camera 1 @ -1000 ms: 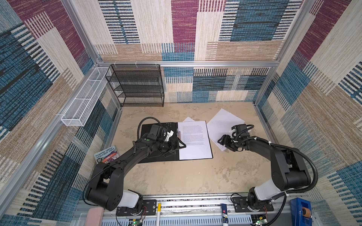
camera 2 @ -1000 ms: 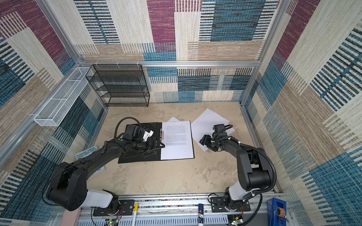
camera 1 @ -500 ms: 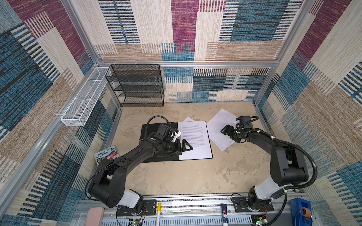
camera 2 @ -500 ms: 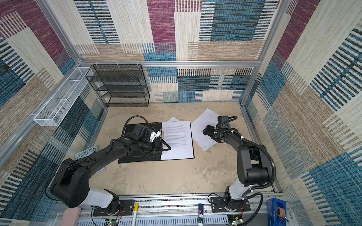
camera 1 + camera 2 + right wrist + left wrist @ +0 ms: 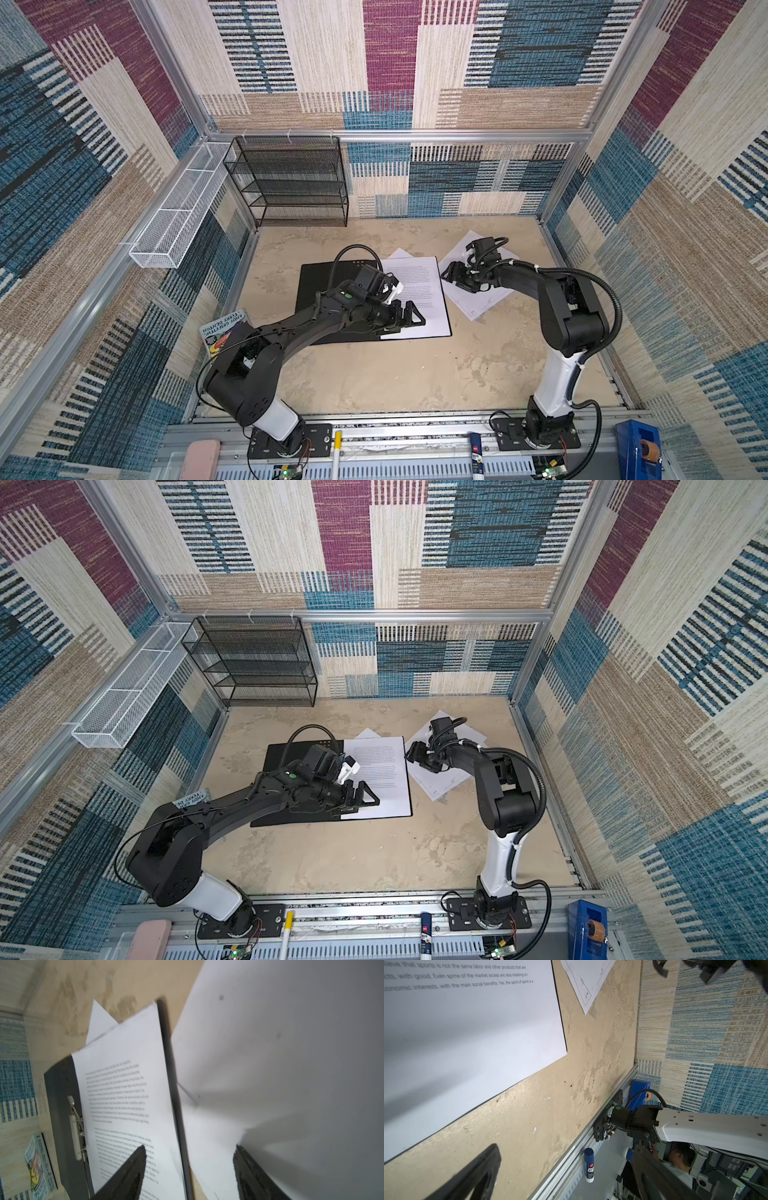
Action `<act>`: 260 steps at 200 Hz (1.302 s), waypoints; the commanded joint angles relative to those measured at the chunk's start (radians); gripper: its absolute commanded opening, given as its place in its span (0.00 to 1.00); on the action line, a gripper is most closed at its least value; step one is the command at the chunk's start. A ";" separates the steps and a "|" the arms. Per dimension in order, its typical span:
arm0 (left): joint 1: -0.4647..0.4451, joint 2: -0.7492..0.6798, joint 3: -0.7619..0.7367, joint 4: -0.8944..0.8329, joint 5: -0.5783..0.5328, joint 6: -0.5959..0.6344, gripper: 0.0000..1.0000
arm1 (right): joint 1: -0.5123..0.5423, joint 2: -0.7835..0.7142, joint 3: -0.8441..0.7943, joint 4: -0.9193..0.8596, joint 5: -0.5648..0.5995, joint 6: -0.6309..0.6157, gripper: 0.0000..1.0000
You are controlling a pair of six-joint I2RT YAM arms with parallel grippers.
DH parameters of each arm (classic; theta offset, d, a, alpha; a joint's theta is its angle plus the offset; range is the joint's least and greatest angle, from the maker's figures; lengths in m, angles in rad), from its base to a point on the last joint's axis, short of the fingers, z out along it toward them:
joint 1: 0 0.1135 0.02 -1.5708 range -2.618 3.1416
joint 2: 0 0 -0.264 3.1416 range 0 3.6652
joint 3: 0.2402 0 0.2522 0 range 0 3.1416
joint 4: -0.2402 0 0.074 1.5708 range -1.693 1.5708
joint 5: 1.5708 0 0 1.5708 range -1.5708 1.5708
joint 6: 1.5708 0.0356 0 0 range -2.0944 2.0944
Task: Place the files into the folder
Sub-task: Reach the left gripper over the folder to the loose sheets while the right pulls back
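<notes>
While one printed sheet sits in the open folder, we see loose sheets outside it, with left gripper and right gripper jaws apart, empty.

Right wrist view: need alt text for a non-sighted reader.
The right gripper, jaws apart, reaches over loose white sheets beside an open black folder. A printed sheet lies in the folder next to its metal clip; a colourful book lies beyond.

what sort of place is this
Probably a robot lab test cell, not an office: left arm and right arm bolted to a metal rail, carpet-lined walls, and props like the folder and black mesh shelf.
</notes>
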 commanded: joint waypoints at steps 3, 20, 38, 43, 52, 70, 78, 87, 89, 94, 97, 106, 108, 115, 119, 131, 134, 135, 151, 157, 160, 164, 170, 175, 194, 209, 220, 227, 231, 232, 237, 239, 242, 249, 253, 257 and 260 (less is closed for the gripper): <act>-0.013 0.038 0.029 0.049 0.001 -0.033 0.99 | -0.003 -0.050 -0.116 -0.012 -0.020 -0.002 0.69; -0.022 0.063 0.038 0.083 0.017 -0.047 0.99 | -0.040 -0.119 -0.251 0.028 -0.093 0.019 0.69; -0.031 0.082 0.043 0.096 0.010 -0.052 0.99 | -0.127 -0.207 -0.410 0.061 -0.177 0.042 0.69; -0.034 0.087 0.045 0.096 0.006 -0.055 0.99 | -0.152 -0.235 -0.448 0.066 -0.190 0.044 0.69; -0.040 0.096 0.051 0.105 0.001 -0.057 0.99 | -0.195 -0.283 -0.500 0.063 -0.213 0.041 0.69; -0.068 0.118 0.074 0.107 -0.005 -0.056 0.99 | -0.265 -0.367 -0.545 0.018 -0.254 0.018 0.69; -0.085 0.130 0.091 0.107 -0.005 -0.052 0.99 | -0.285 -0.409 -0.550 -0.007 -0.266 0.012 0.69; -0.110 0.143 0.111 0.106 -0.003 -0.046 0.99 | -0.309 -0.463 -0.544 -0.038 -0.263 0.010 0.69; -0.117 0.148 0.116 0.105 -0.003 -0.045 0.99 | -0.314 -0.473 -0.542 -0.043 -0.260 0.011 0.69; -0.132 0.158 0.129 0.099 -0.005 -0.039 0.99 | -0.329 -0.505 -0.536 -0.061 -0.251 0.014 0.70; -0.141 0.163 0.138 0.094 -0.007 -0.035 0.99 | -0.338 -0.522 -0.532 -0.068 -0.241 0.018 0.70; -0.168 0.184 0.168 0.085 -0.015 -0.025 0.99 | -0.364 -0.572 -0.517 -0.083 -0.203 0.035 0.71; -0.174 0.188 0.174 0.083 -0.017 -0.024 0.99 | -0.371 -0.581 -0.513 -0.085 -0.191 0.040 0.71; -0.194 0.211 0.202 0.077 -0.025 -0.018 0.99 | -0.393 -0.605 -0.498 -0.092 -0.143 0.056 0.73; -0.205 0.225 0.219 0.076 -0.028 -0.016 0.99 | -0.407 -0.612 -0.490 -0.096 -0.113 0.066 0.73; -0.236 0.276 0.291 0.061 -0.042 -0.006 0.99 | -0.447 -0.617 -0.468 -0.091 -0.064 0.091 0.76; -0.244 0.291 0.313 0.057 -0.047 -0.001 0.99 | -0.456 -0.614 -0.462 -0.088 -0.055 0.095 0.76; -0.246 0.296 0.320 0.055 -0.050 0.000 0.99 | -0.458 -0.612 -0.460 -0.088 -0.050 0.096 0.76; -0.279 0.391 0.458 0.005 -0.079 0.027 0.99 | -0.470 -0.583 -0.425 -0.083 0.047 0.104 0.81; -0.289 0.434 0.520 -0.016 -0.079 0.039 0.99 | -0.474 -0.570 -0.418 -0.079 0.062 0.106 0.83; -0.293 0.453 0.546 -0.024 -0.079 0.045 0.99 | -0.478 -0.562 -0.415 -0.076 0.062 0.108 0.83; -0.298 0.479 0.587 -0.033 -0.105 0.053 0.99 | -0.483 -0.555 -0.412 -0.074 0.060 0.114 0.84; -0.304 0.516 0.636 -0.054 -0.136 0.063 0.99 | -0.489 -0.548 -0.410 -0.074 0.050 0.121 0.84; -0.304 0.545 0.691 -0.073 -0.161 0.071 0.99 | -0.488 -0.549 -0.412 -0.068 0.042 0.126 0.85; -0.304 0.664 0.840 -0.121 -0.236 0.075 0.99 | -0.490 -0.582 -0.422 -0.076 0.040 0.125 0.85; -0.307 0.736 0.926 -0.131 -0.245 0.064 0.99 | -0.490 -0.618 -0.411 -0.113 0.076 0.102 0.90; -0.309 0.776 0.973 -0.134 -0.254 0.061 0.99 | -0.490 -0.646 -0.410 -0.129 0.093 0.082 0.95; -0.311 0.795 0.998 -0.140 -0.270 0.062 0.99 | -0.490 -0.662 -0.411 -0.135 0.097 0.072 0.99; -0.311 0.807 1.011 -0.143 -0.275 0.064 0.99 | -0.490 -0.667 -0.412 -0.135 0.099 0.067 1.00; -0.311 0.809 1.013 -0.143 -0.277 0.064 0.99 | -0.490 -0.668 -0.413 -0.136 0.100 0.067 1.00; -0.311 0.821 1.028 -0.144 -0.281 0.064 0.99 | -0.490 -0.674 -0.415 -0.136 0.100 0.061 1.00; -0.310 0.828 1.033 -0.145 -0.284 0.065 0.99 | -0.491 -0.677 -0.415 -0.135 0.099 0.060 1.00; -0.311 0.835 1.040 -0.145 -0.287 0.064 0.99 | -0.491 -0.678 -0.416 -0.137 0.101 0.058 1.00; -0.310 0.855 1.060 -0.152 -0.289 0.063 0.99 | -0.491 -0.680 -0.419 -0.138 0.103 0.055 1.00; -0.311 0.866 1.073 -0.160 -0.287 0.065 0.99 | -0.491 -0.679 -0.419 -0.137 0.104 0.053 1.00; -0.310 0.875 1.083 -0.170 -0.289 0.067 0.99 | -0.494 -0.679 -0.420 -0.134 0.103 0.051 1.00; -0.311 0.879 1.089 -0.175 -0.291 0.067 0.99 | -0.493 -0.677 -0.422 -0.133 0.101 0.050 1.00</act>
